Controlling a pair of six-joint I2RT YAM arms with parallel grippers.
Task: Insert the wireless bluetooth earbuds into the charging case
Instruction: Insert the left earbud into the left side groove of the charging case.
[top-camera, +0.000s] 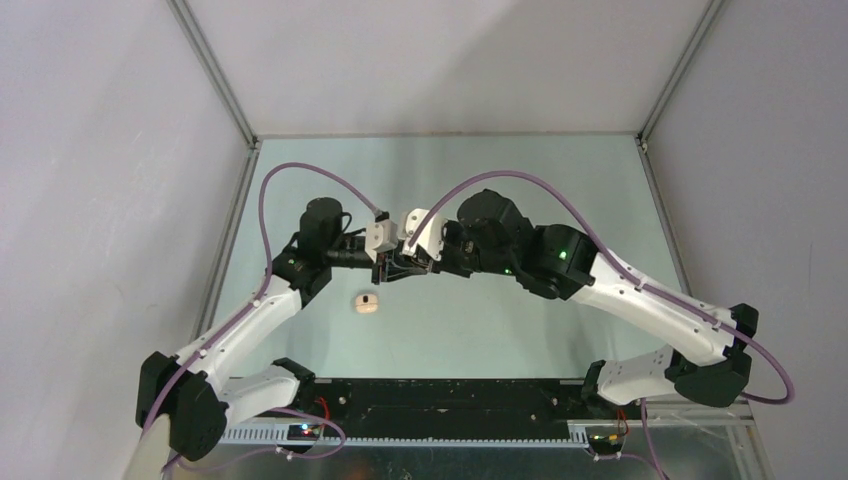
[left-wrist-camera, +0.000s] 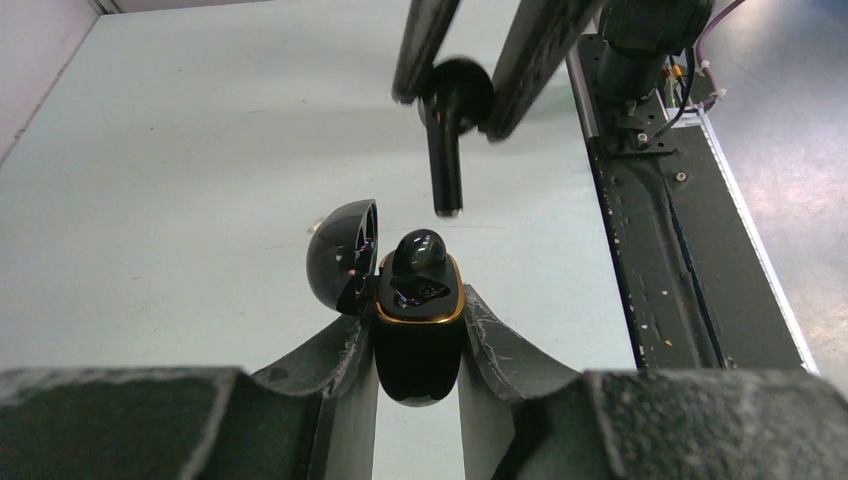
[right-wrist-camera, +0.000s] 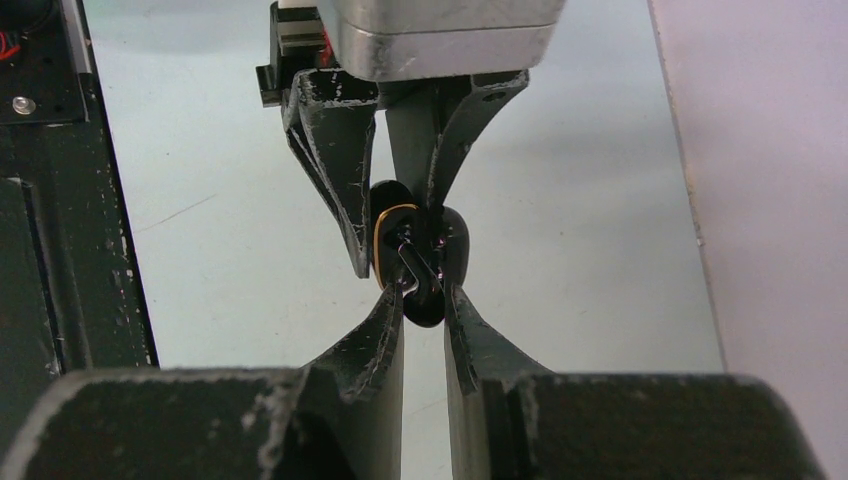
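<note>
Pale green-grey table (top-camera: 560, 180), matte. Resting flat on it, toward eight o'clock of centre: a small rounded beige case (top-camera: 367, 302), dark spot on top. Along the six o'clock edge, a black mounting strip (top-camera: 450, 400).

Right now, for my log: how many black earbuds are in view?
2. One earbud sits in the black case held by the left gripper; the other earbud is in the right gripper close by. A beige object on the table is too small to identify.
</note>
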